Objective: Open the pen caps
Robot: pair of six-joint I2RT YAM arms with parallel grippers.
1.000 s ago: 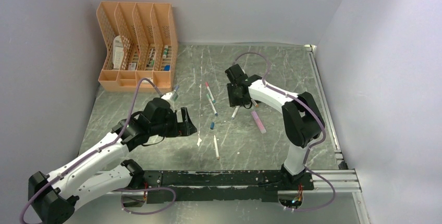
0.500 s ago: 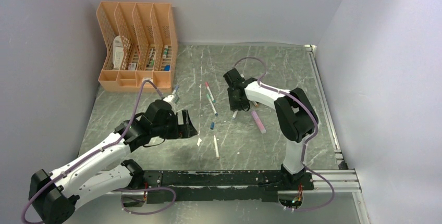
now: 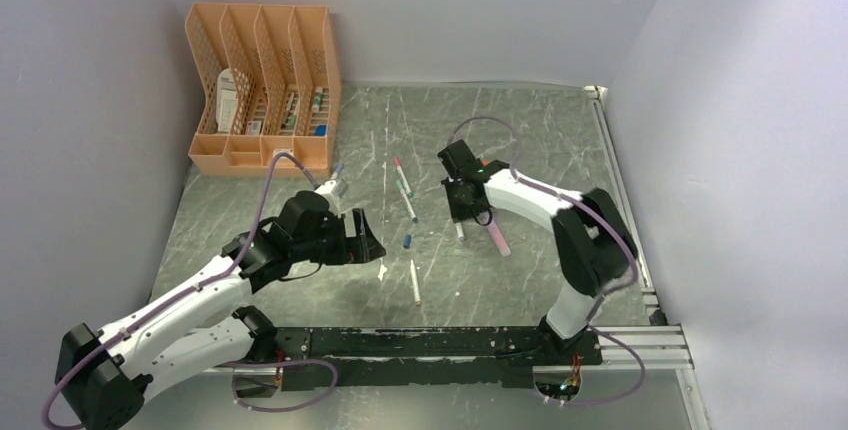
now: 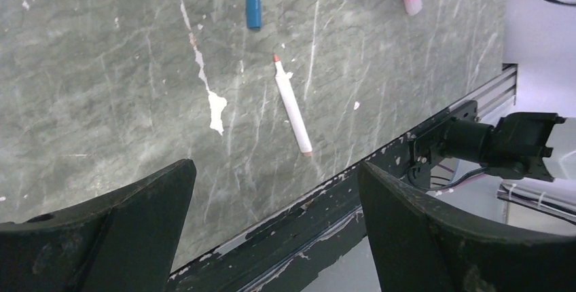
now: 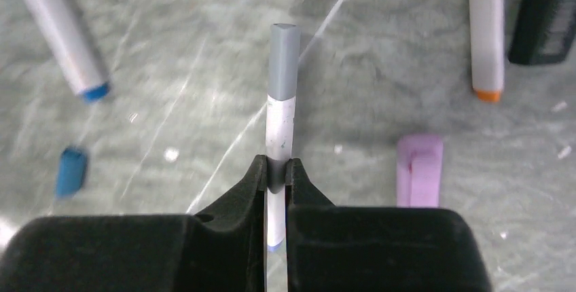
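Labels on the items in the orange rack (image 3: 262, 90) were too small to read. Right claw (image 5: 275, 170) was clamped on the white barrel of a pen (image 5: 280, 125), pads pinching it mid-length. The grey cap (image 5: 284, 59) was on, pointing away from the wrist and clear of the pads. The pen sat low over the surface (image 3: 520, 130); couldn't tell if it touched. Left claw (image 4: 275, 197) was spread wide, holding nothing, hovering above the surface well left of the other arm. A loose blue cap (image 4: 253, 9) lay on its own between the two arms, near a white pen with a bare red tip (image 4: 293, 105). A purple marker (image 5: 419, 170) lay just right of the held pen, apart from it, its near part hidden under the claw body. Farther out in the right wrist view were an orange-ended pen (image 5: 487, 34) on the right and a blue-ended pen (image 5: 58, 30) on the left.
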